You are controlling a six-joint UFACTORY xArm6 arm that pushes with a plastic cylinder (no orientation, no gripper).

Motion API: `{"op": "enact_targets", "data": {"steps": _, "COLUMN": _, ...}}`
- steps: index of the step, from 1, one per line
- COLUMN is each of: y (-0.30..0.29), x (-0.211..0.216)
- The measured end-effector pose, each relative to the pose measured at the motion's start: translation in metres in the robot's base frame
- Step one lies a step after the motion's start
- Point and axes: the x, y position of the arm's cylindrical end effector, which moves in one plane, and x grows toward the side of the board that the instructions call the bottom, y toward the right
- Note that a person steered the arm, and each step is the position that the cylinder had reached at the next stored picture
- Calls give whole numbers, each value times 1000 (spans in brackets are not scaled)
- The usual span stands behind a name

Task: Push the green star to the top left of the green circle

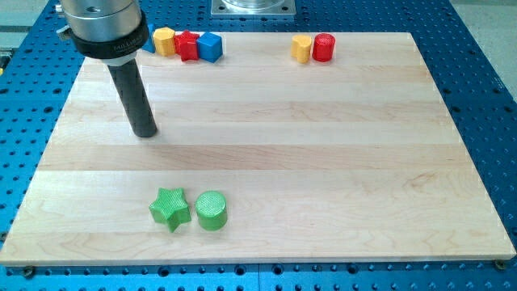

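Note:
The green star [170, 208] lies near the view's bottom left of the wooden board, touching or almost touching the green circle [212, 210] on its right. My tip [145, 132] rests on the board well above the star, toward the view's top left, apart from every block. The dark rod rises from it to the grey arm head at the view's top left corner.
Along the board's top edge [242, 36] sit a yellow block [164, 40], a red block [187, 45] and a blue cube [210, 46] in a row; a blue piece peeks from behind the arm head. Farther right stand a yellow block [301, 48] and a red cylinder [323, 47].

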Motion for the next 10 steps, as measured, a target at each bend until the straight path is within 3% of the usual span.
{"op": "enact_targets", "data": {"steps": 6, "y": 18, "x": 5}}
{"op": "enact_targets", "data": {"steps": 8, "y": 25, "x": 106}}
{"op": "enact_targets", "data": {"steps": 9, "y": -21, "x": 106}}
{"op": "enact_targets", "data": {"steps": 10, "y": -39, "x": 140}}
